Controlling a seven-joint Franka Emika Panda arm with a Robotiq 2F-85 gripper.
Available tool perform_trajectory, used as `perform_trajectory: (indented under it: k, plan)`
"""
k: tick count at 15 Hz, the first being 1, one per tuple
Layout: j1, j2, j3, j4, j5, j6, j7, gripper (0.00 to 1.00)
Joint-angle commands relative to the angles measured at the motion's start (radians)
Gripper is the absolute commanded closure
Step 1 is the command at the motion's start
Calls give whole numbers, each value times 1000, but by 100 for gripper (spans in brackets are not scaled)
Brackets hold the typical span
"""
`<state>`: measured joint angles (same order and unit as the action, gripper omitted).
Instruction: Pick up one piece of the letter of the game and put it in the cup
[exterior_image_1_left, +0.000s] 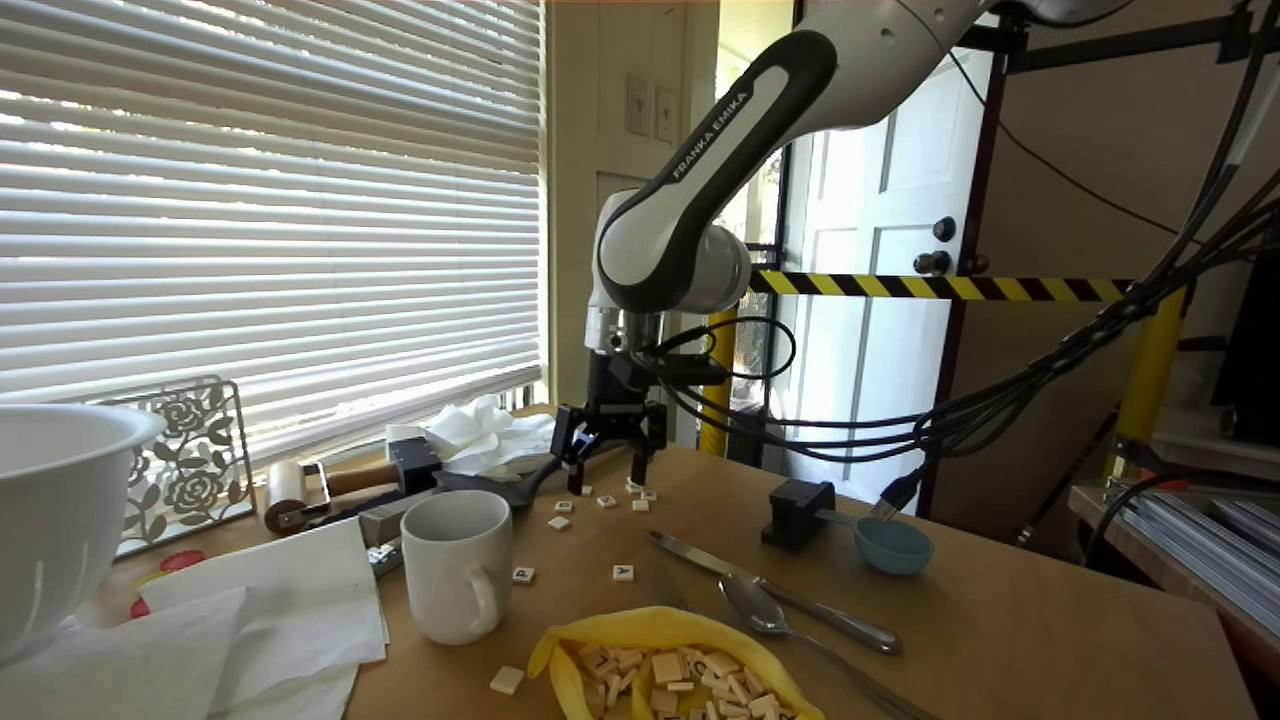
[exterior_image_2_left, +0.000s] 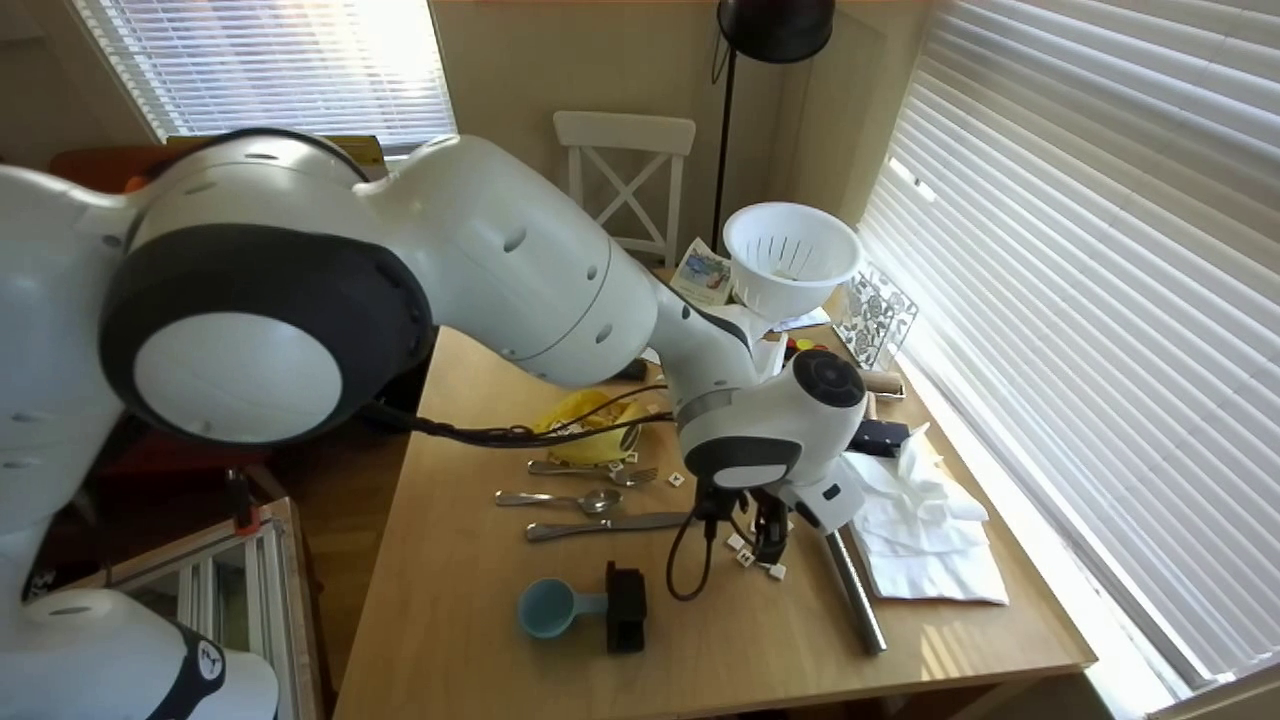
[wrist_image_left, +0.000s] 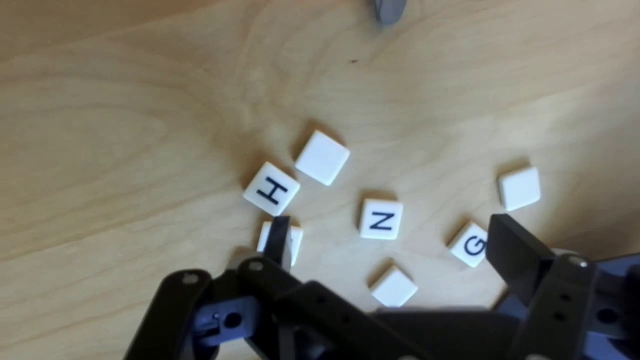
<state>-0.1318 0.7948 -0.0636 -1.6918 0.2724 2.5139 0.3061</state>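
N tile (wrist_image_left: 381, 219): letter up, on your counter (wrist_image_left: 150, 125); in the wrist view it shows between the fingers (wrist_image_left: 517, 255) of your tool (wrist_image_left: 390, 225).
Tool: black, pointing down, fingers standing well apart; you cannot tell whether the tips touch the counter.
H tile (wrist_image_left: 271, 189): letter up, a plain tile (wrist_image_left: 322, 158) just beside it.
G tile (wrist_image_left: 468, 244): letter up, one corner behind a finger in the wrist view; a second plain tile (wrist_image_left: 520, 188) near it.
Third plain tile (wrist_image_left: 393, 286): near the N tile.
Covered tile (wrist_image_left: 296, 245): partly behind the opposite finger; you cannot read it.
Cup (exterior_image_1_left: 440, 570): white, one handle, upright on the counter in an exterior view, well apart from your tool; its floor is hidden from you.
Lettered tile (exterior_image_1_left: 523, 576): just beside the cup.
Another lettered tile (exterior_image_1_left: 624, 573): between the cup and the knife (exterior_image_1_left: 800, 603).
Fourth plain tile (exterior_image_1_left: 507, 680): near the cup, just beside the yellow bag (exterior_image_1_left: 665, 618).
Yellow bag: mouth open, holding heaped tiles (exterior_image_1_left: 670, 668).
Knife, spoon (exterior_image_2_left: 595, 501), fork (exterior_image_2_left: 632, 478): in a row in an exterior view, the fork nearest the yellow bag.
Blue scoop (exterior_image_1_left: 893, 548): its handle reaching a black block (exterior_image_1_left: 800, 515).
Paper sheets (exterior_image_1_left: 280, 585): white, between the cup and the large white bowl (exterior_image_1_left: 60, 510).
Metal rack (exterior_image_1_left: 187, 412): rose pattern, beside the large white bowl.
Chair (exterior_image_2_left: 625, 130): white, beyond the counter; a black floor lamp (exterior_image_2_left: 775, 30) stands near it.
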Motion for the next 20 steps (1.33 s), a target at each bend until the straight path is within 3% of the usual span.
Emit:
perform_trajectory:
  k: [1, 5, 7, 8, 12, 18, 20]
  plan:
    - [46, -40, -23, -58, -17, 30, 22, 26]
    - [84, -34, -44, -44, -26, 47, 52, 55]
    - [98, -31, -58, -41, -30, 54, 66, 58]
    - [101, -29, -61, -41, -30, 55, 69, 64]
    - [108, -29, -79, -41, -32, 57, 83, 48]
    - [112, -20, -96, -33, -37, 44, 101, 77]
    - [111, -18, -95, -32, -37, 43, 100, 75]
